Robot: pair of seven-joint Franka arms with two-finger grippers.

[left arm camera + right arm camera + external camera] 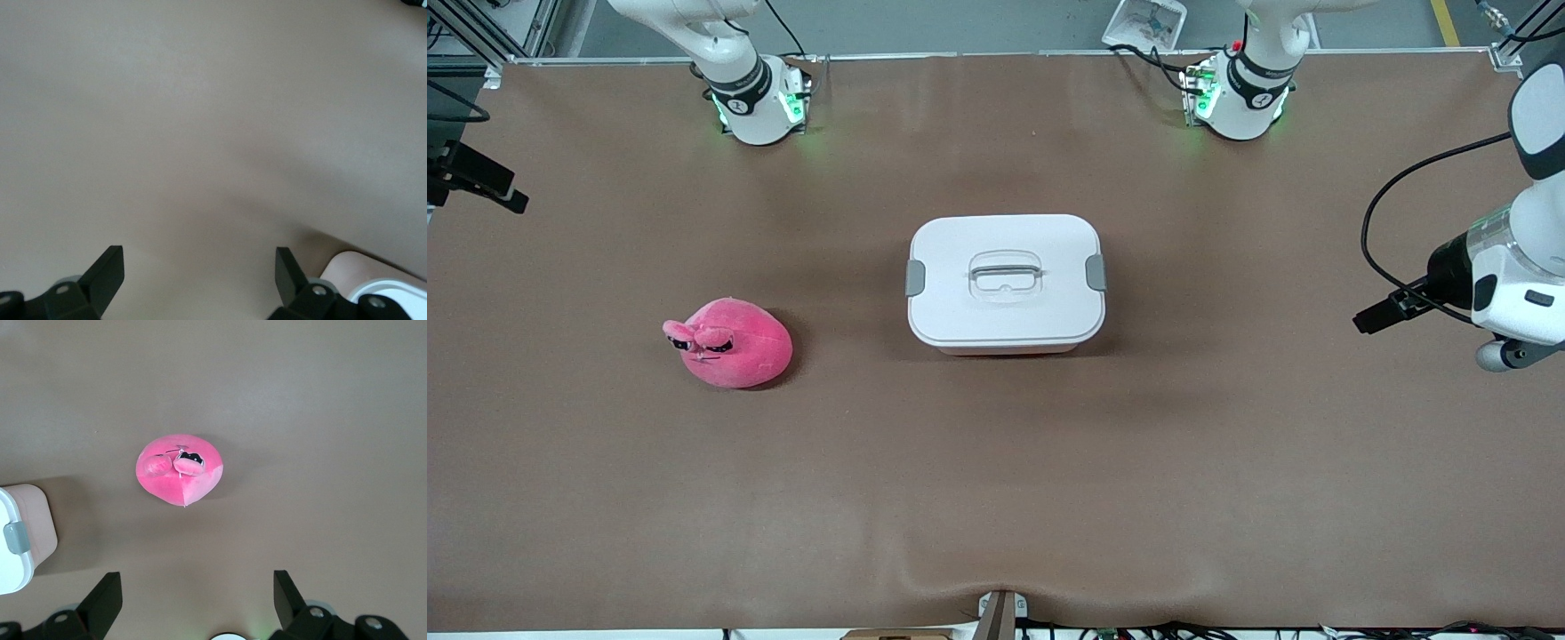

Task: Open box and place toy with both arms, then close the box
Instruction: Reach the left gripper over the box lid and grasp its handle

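Note:
The box [1006, 280] stands shut in the middle of the table, with its white lid on and a grey clip at each end. The pink plush toy [729, 343] lies on the table toward the right arm's end, a little nearer to the front camera than the box. My right gripper [197, 580] is open and empty, high over the table by its own base, with the toy [180, 469] and a corner of the box [23, 537] below it. My left gripper [199, 257] is open and empty over bare table at the left arm's end. A corner of the box [373, 280] shows beside it.
The left arm's hand [1512, 293] and its black cable hang over the table's edge at the left arm's end. My black right gripper juts in at the right arm's end. The two arm bases [756, 102] stand along the table's back edge.

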